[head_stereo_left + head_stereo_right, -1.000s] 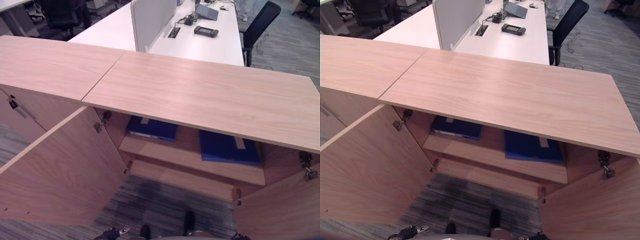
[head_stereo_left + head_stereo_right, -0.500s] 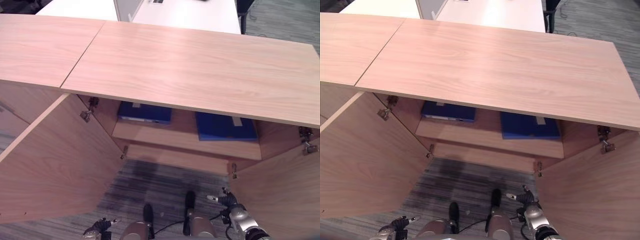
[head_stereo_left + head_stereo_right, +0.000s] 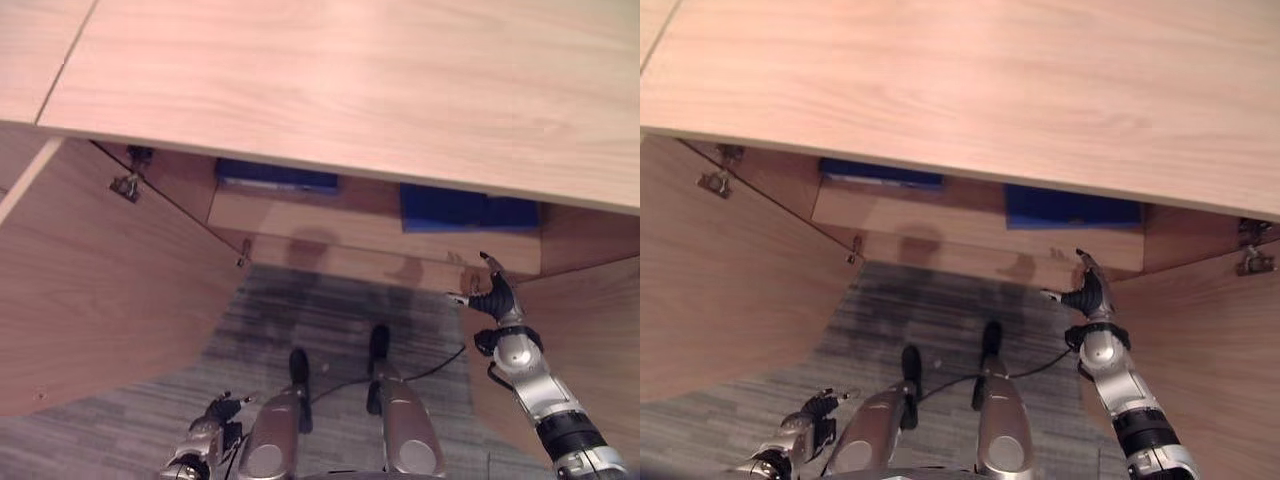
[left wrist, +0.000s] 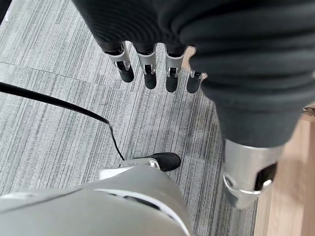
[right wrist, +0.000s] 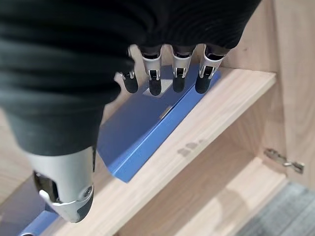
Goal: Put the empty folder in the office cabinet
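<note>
Folders lie flat on the cabinet shelf: one blue folder toward the right, under the edge of the cabinet top, and a second blue folder further left on the same shelf. Which of them is the empty one cannot be told from here. The right hand hangs in front of the open cabinet, just below and before the right-hand folder, with its fingers straight and spread and its thumb apart, holding nothing. In the right wrist view the fingers point down over that folder's cover, apparently near it but not touching.

Both folders already sit on the shelf, and the step in hand is probably reaching toward the right-hand one. To do that well, the right hand should go on forward to the right-hand folder, keeping below the cabinet top and away from the open right door, so that nothing drags the folder off the shelf lip. The left hand hangs low by the carpet, fingers relaxed and empty, beside the open left door.
</note>
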